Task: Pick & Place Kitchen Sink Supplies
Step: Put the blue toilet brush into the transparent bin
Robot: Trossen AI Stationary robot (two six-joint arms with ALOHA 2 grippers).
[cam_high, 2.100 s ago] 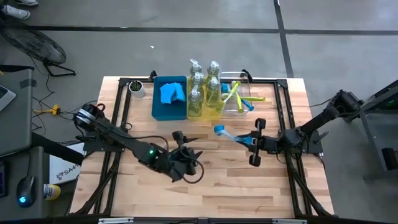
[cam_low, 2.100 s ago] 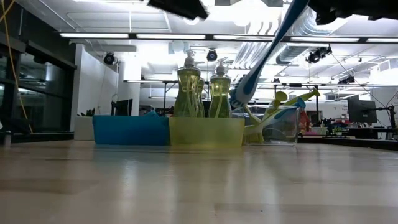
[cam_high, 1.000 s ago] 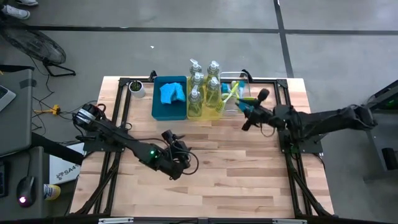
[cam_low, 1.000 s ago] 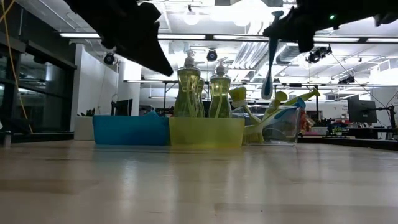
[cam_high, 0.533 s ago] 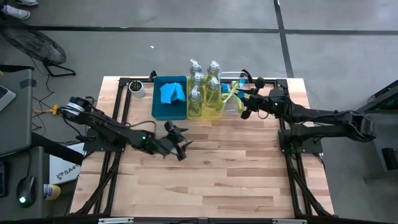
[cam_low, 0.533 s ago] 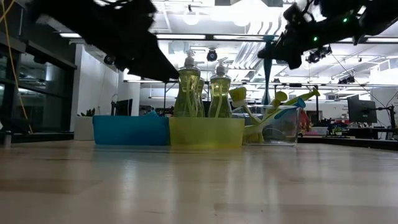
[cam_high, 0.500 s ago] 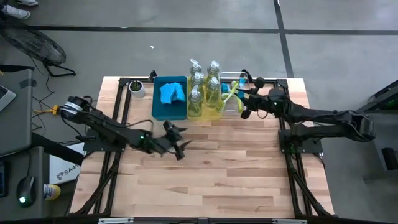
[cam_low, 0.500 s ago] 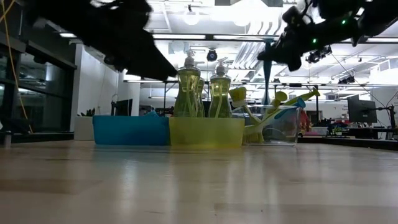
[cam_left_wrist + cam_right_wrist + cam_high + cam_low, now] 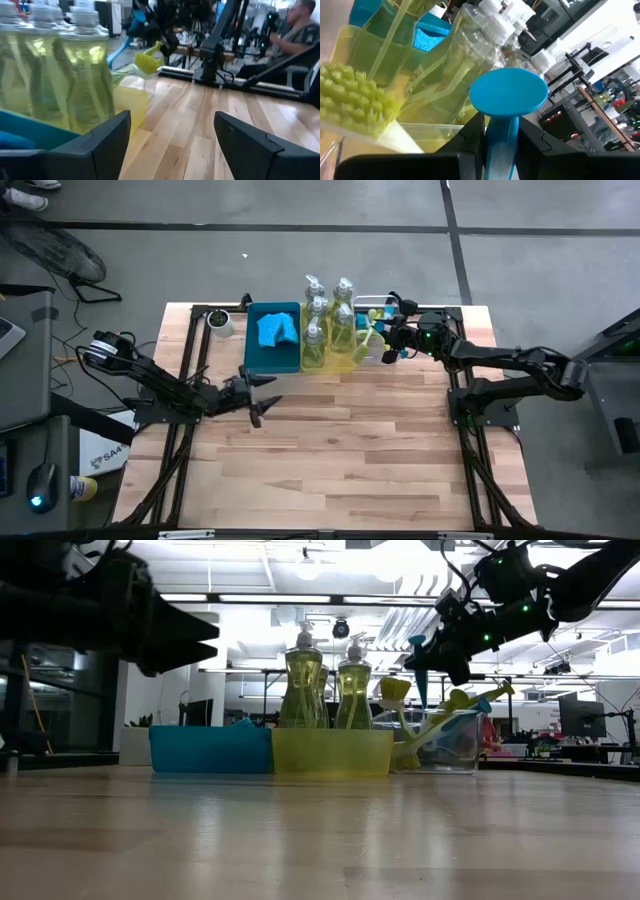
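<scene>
My right gripper [image 9: 394,340] [image 9: 447,645] hovers over the clear bin [image 9: 372,355] at the far edge, shut on a blue dish brush [image 9: 419,670]. Yellow-green brushes [image 9: 355,106] [image 9: 395,690] lean in that bin, heads up. Soap bottles [image 9: 328,320] stand in the yellow bin [image 9: 330,752]. Blue sponges [image 9: 276,330] lie in the blue bin [image 9: 210,750]. My left gripper [image 9: 256,393] [image 9: 172,150] is open and holds nothing, in the air above the table, on the near-left side of the blue bin. My right gripper pinches the blue brush's handle [image 9: 499,142] between its two fingers [image 9: 470,147]. The handle's round end [image 9: 509,92] sticks out beyond the fingertips. The fingers slant down from the table's right side. The brush reaches down into the clear bin.
A small white cup [image 9: 218,321] stands at the far left corner. The three bins sit side by side along the far edge. Bare wooden table [image 9: 340,460] stretches over the middle and near side. A person [image 9: 295,30] sits beyond the table.
My right gripper has carried the blue brush toward the far edge and down, from beside the clear bin into it. My left gripper has drawn back toward the table's left and far edges, staying open.
</scene>
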